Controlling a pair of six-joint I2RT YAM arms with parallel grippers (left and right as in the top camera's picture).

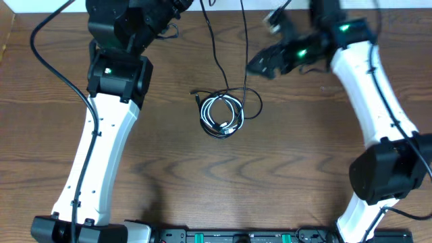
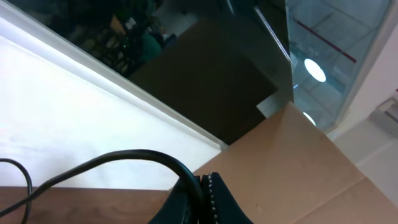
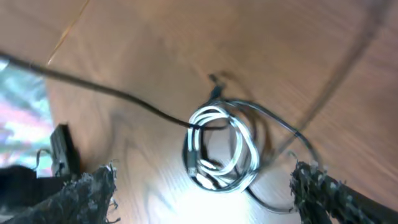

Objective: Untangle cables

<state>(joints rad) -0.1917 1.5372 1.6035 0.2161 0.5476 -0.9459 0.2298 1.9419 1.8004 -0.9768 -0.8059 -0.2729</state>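
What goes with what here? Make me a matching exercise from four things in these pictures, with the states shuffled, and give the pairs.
Things:
1. white cable
2. black cable
3. right gripper
4. table

States:
A. open, fingers wide apart
B. brown wood grain
C. wound in loops at mid-table
D. trails from the bundle toward the far edge

Pairs: 1-C, 2-D, 3-A, 4-B
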